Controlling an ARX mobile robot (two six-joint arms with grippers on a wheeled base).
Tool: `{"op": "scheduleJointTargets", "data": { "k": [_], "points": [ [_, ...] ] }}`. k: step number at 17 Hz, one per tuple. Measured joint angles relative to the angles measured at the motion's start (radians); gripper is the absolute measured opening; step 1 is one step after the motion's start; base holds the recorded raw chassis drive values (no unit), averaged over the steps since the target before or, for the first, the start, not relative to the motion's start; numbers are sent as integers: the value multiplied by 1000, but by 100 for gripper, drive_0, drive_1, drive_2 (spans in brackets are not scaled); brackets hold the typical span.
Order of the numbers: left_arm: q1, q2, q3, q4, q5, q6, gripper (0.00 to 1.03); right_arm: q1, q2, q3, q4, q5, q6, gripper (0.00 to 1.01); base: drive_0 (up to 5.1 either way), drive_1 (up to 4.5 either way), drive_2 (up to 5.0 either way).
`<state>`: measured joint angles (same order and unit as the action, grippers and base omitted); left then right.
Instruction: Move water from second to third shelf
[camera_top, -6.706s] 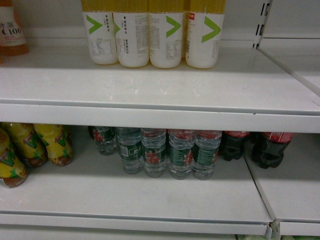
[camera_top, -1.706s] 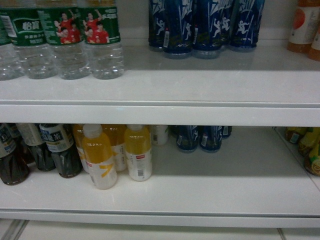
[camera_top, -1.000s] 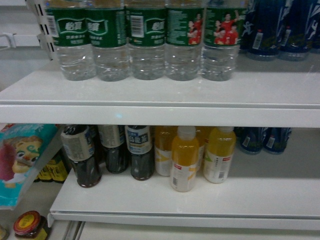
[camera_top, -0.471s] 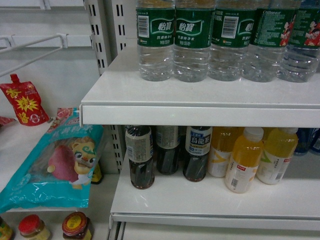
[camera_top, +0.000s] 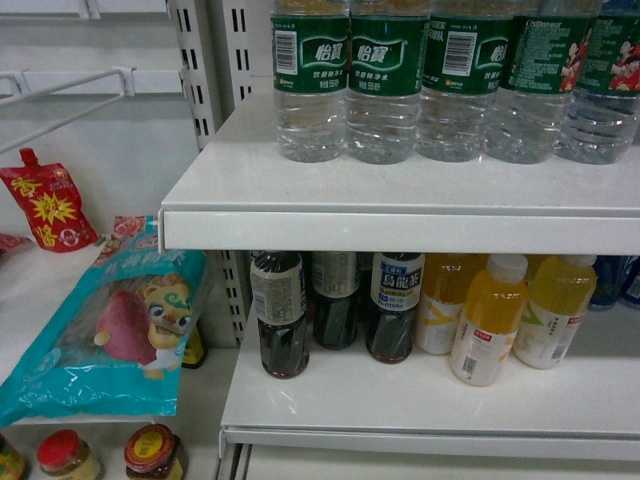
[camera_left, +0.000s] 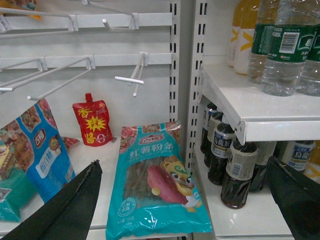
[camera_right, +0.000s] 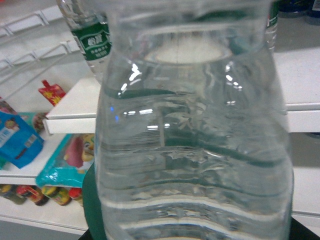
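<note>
1. In our right wrist view a clear ribbed water bottle (camera_right: 195, 145) fills nearly the whole picture, pressed right up against the camera, with a strip of dark green label visible through it. The right jaws themselves are hidden behind it, so we cannot tell from the picture alone how they stand; the bottle sits squarely in front of the wrist.
2. Our left gripper (camera_left: 185, 200) hangs with its jaws spread wide, one dark finger at the lower left and the other at the lower right of that view, nothing between them.
3. From the head camera we see a row of water bottles (camera_top: 385, 85) with green labels standing along the upper shelf (camera_top: 400, 215), reaching from near its left end to the right edge of the picture.
4. On the lower shelf (camera_top: 400, 415) beneath, dark tea bottles (camera_top: 280, 315) stand toward the left end, and yellow juice bottles (camera_top: 490, 320) stand just to their right.
5. Left of the shelf upright, a teal snack bag (camera_top: 110, 340) lies tilted on a neighbouring ledge, a red pouch (camera_top: 45, 205) leans behind it, and jars with red lids (camera_top: 155, 450) stand at the bottom left corner.
6. Neither arm shows in the head view.
</note>
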<state>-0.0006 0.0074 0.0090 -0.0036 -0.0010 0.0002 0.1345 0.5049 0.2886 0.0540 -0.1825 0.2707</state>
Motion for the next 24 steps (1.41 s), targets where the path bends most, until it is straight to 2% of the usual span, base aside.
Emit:
{"op": "scheduleJointTargets", "data": {
  "k": [1, 3, 8, 13, 15, 16, 17, 20, 24],
  "points": [
    [0, 0, 0, 0, 0, 0, 98, 9, 48, 27, -16, 29, -37, 42, 0, 0, 0],
    [0, 0, 0, 0, 0, 0, 98, 19, 206, 103, 104, 43, -85, 42, 0, 0, 0],
    [0, 0, 0, 0, 0, 0, 98, 32, 321, 175, 198, 49, -101, 42, 0, 0, 0],
    [0, 0, 0, 0, 0, 0, 98, 84, 612, 321, 327, 65, -145, 42, 0, 0, 0],
    [0, 0, 0, 0, 0, 0, 98, 143, 802, 435, 360, 104, -177, 42, 0, 0, 0],
    [0, 0, 0, 0, 0, 0, 98, 163, 935, 568, 411, 128, -198, 42, 0, 0, 0],
    [0, 0, 0, 0, 0, 0, 98, 160, 1007, 622, 409, 154, -213, 42, 0, 0, 0],
    [0, 0, 0, 0, 0, 0, 98, 158, 1081, 698, 391, 180, -215, 42, 0, 0, 0],
    [0, 0, 0, 0, 0, 0, 98, 153, 1126, 743, 377, 190, -192, 42, 0, 0, 0]
  ]
}}
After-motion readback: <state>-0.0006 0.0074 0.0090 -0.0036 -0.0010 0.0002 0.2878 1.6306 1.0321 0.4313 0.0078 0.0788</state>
